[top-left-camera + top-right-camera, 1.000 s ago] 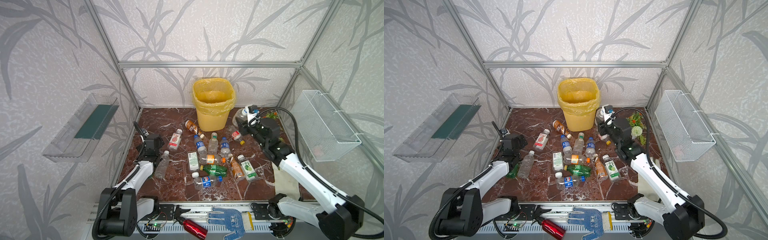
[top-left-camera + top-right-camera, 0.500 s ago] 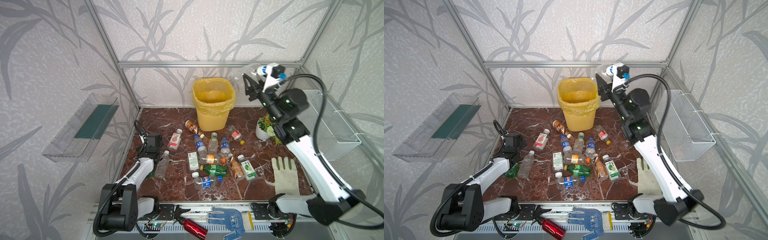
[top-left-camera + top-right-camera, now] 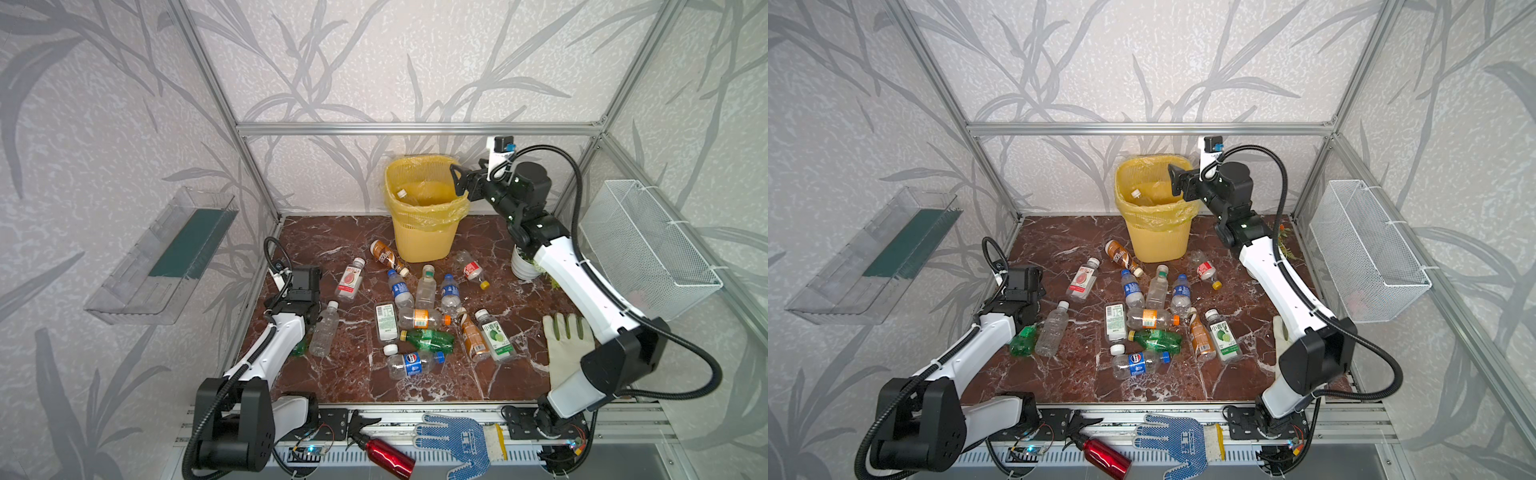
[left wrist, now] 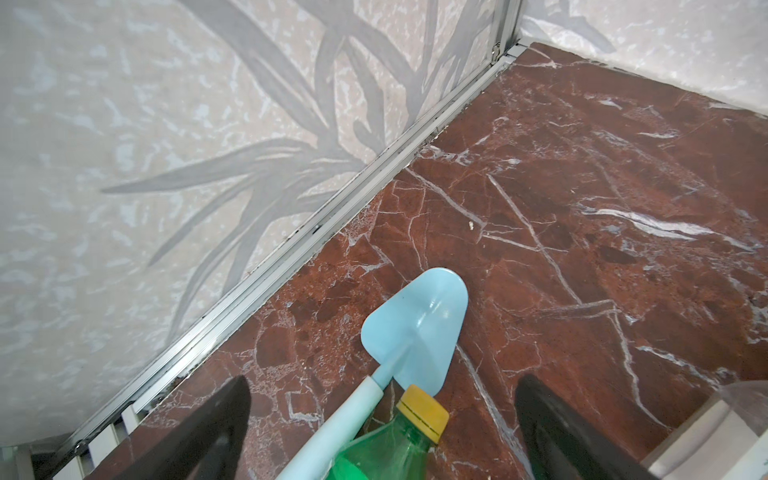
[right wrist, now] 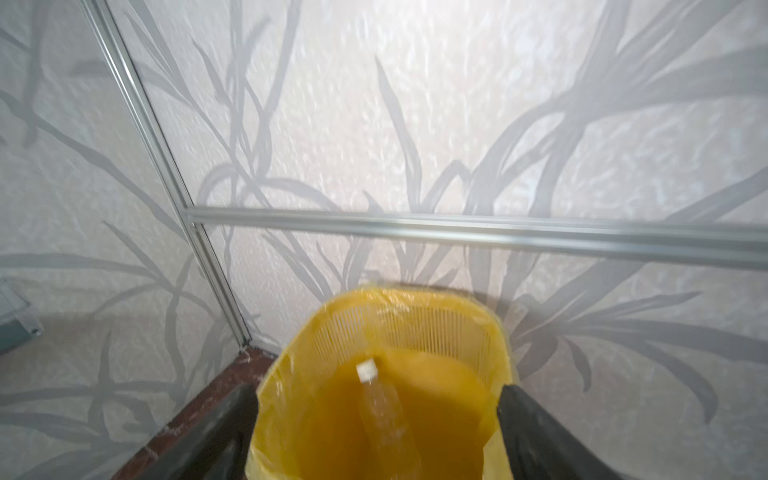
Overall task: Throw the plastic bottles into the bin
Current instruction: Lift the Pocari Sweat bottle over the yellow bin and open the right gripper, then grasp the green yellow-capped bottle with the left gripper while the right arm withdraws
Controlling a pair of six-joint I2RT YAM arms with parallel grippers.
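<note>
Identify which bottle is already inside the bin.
The clear bottle with the white cap: it is inside the yellow bin, while the rest are on the marble floor.

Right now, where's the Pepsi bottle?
In both top views the Pepsi bottle lies on its side at the pile's near edge, just in front of the green bottle.

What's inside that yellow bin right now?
One clear bottle with a white cap shows inside the yellow bin. The near wall and the right gripper over the rim hide part of the bottom, so more could be there.
</note>
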